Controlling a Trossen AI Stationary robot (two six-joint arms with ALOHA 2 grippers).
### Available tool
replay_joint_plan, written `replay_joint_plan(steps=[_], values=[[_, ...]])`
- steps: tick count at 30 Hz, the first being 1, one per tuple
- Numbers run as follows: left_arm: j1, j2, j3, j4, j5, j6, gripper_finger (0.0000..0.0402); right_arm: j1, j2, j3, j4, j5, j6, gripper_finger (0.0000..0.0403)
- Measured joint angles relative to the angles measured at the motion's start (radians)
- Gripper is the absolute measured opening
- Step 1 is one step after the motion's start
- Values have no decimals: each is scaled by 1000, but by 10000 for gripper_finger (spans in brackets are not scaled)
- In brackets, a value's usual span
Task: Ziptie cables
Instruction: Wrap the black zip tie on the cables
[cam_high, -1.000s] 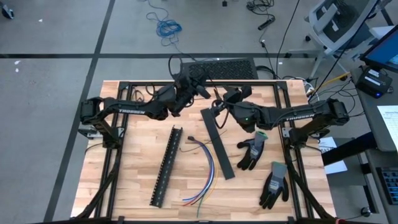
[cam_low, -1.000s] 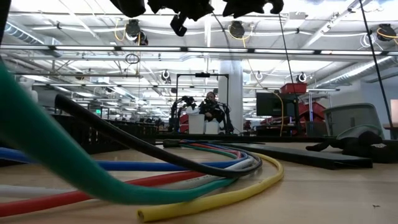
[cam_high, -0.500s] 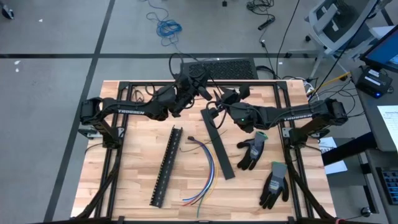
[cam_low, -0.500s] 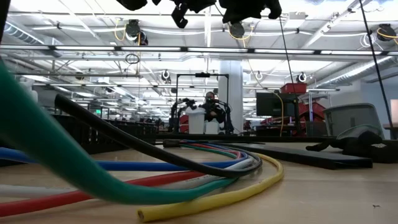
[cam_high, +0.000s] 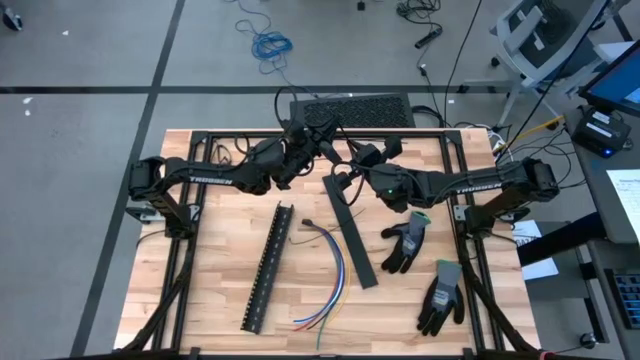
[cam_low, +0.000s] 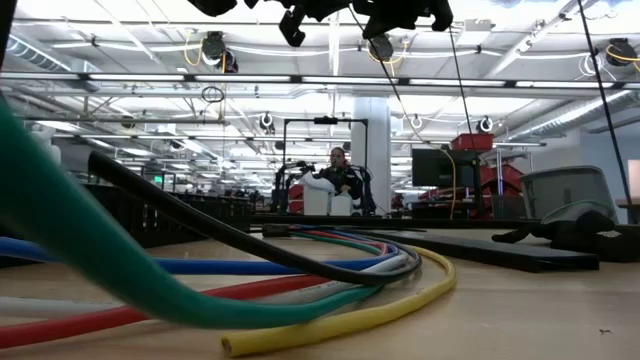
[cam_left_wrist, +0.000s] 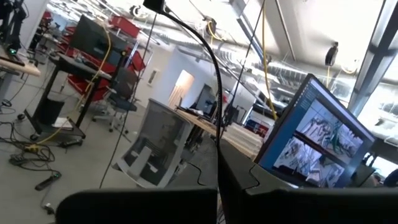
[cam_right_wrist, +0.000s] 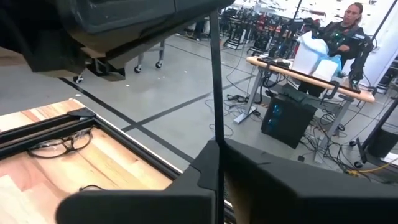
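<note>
Overhead, both closed grippers, left gripper (cam_high: 322, 132) and right gripper (cam_high: 356, 158), pinch a thin zip tie (cam_right_wrist: 215, 93); the cables (cam_high: 330, 272) lie nearer the right, running away lengthwise.

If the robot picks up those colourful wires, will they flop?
Probably. The loose bundle of thin multicoloured wires already curves and fans out on the wooden table, so it likely droops and spreads. It looks light, and round strands may slip.
</note>
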Motion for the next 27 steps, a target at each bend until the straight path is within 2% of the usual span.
replay_joint_plan(steps=[9,20,27], values=[[0,0,0,12,0,0,3,-1,-2,0,-9,-24,40,1],[12,0,0,80,10,9,57,-1,-32,0,-60,-36,117,0],[46,-35,0,74,-12,162,75,-1,-81,0,-204,-54,254,0]])
